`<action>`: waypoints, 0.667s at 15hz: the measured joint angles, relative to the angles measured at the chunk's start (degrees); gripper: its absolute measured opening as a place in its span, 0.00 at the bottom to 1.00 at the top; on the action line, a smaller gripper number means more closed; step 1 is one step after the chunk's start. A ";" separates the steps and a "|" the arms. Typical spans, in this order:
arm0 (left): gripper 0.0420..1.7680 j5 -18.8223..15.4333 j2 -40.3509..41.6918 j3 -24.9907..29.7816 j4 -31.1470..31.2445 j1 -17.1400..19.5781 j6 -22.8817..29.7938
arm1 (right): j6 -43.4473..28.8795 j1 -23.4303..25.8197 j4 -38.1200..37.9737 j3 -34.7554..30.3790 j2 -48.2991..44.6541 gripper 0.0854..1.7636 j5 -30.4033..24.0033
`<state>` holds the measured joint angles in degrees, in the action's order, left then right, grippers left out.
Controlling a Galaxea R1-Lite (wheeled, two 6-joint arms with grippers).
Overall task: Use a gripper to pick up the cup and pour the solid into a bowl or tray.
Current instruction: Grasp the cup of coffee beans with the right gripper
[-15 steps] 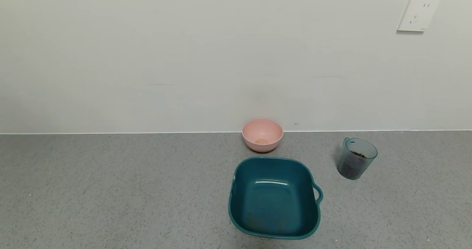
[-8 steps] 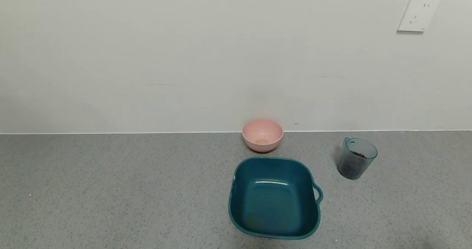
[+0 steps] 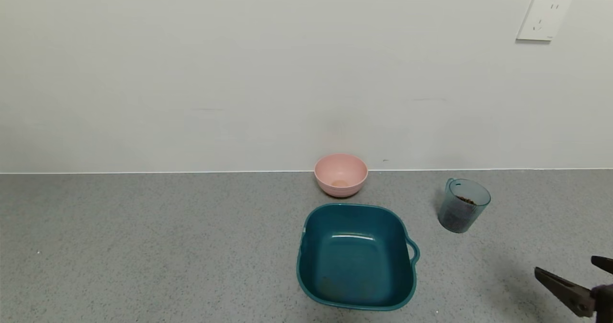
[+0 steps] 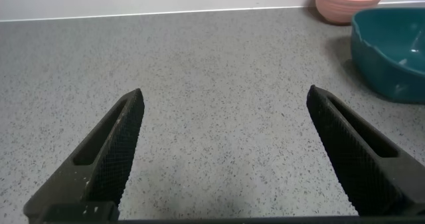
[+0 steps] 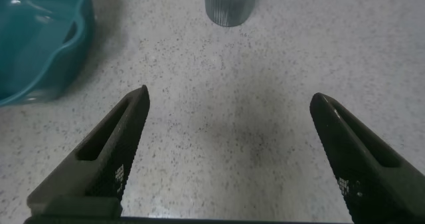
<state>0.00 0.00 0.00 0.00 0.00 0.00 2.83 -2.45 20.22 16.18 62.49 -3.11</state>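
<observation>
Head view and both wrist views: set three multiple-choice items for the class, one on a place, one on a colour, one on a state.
1. Where does the cup stand?
A. inside the basin
B. on the counter, to the right of the teal basin
C. in the right gripper

2. What colour is the small bowl by the wall?
A. pink
B. white
C. yellow

3. How is the right gripper?
A. shut on the cup
B. shut, empty
C. open, empty

Key: B, the cup stands apart from the teal basin; A, plainly pink; C, its fingers are spread over bare counter.
</observation>
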 joint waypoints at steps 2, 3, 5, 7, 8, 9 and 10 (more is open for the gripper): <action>1.00 0.00 0.00 0.00 0.00 0.00 0.00 | -0.35 -0.02 8.05 -1.22 8.13 1.00 0.02; 1.00 0.00 0.00 0.00 0.05 0.00 0.00 | -0.68 -0.16 12.39 -1.71 12.31 1.00 0.05; 1.00 0.00 0.00 0.00 0.00 0.00 0.00 | -1.12 -0.55 19.98 -2.43 19.61 1.00 0.16; 1.00 0.00 0.00 0.00 0.00 0.00 0.00 | -1.46 -0.96 28.01 -3.15 26.45 1.00 0.22; 1.00 0.00 0.00 0.00 0.02 0.00 0.00 | -1.56 -1.16 31.76 -3.56 29.40 1.00 0.24; 1.00 0.00 0.00 0.00 0.02 0.00 0.00 | -1.60 -1.29 35.36 -4.00 32.33 1.00 0.33; 1.00 0.00 0.00 0.00 0.02 0.00 0.00 | -1.62 -1.38 38.38 -4.30 34.84 1.00 0.37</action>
<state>0.00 0.00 0.00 0.02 0.00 0.00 1.21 -3.83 58.60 11.87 97.33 -2.74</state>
